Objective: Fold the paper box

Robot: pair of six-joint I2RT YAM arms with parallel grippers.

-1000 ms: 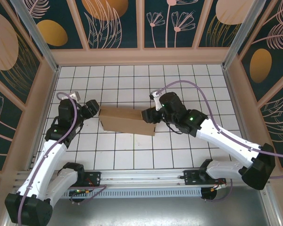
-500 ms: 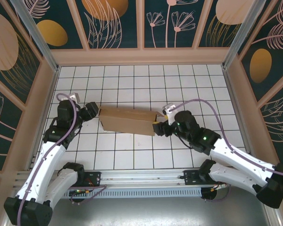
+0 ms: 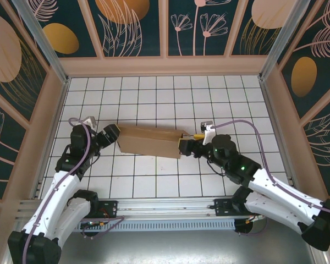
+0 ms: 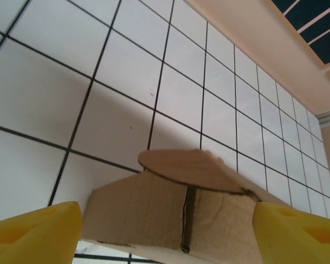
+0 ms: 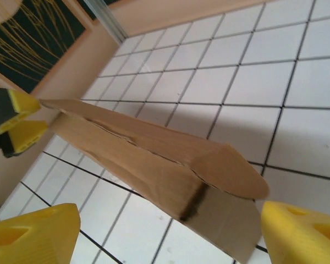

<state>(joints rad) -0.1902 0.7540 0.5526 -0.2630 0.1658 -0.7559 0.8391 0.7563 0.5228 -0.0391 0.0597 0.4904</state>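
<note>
The paper box [image 3: 151, 142] is a partly folded brown cardboard box on the tiled table, long side running left to right. My left gripper [image 3: 113, 133] is at its left end. In the left wrist view the box's end wall [image 4: 170, 214] with a rounded tab sits between the yellow fingers [image 4: 38, 236], and the left gripper [image 4: 165, 242] is open. My right gripper [image 3: 188, 144] is at the box's right end. There the right gripper [image 5: 165, 236] is open, with the box's corner [image 5: 154, 154] between its spread fingertips [image 5: 302, 234].
White tiled table [image 3: 154, 181] with raised beige walls [image 3: 165, 66] on three sides. Free tiles lie behind and in front of the box. The left gripper's yellow fingers [image 5: 19, 118] show at the box's far end in the right wrist view.
The right arm has swung from over the box's right end down toward the near right, and its jaws have widened. The left gripper has opened a little more and moved slightly.
</note>
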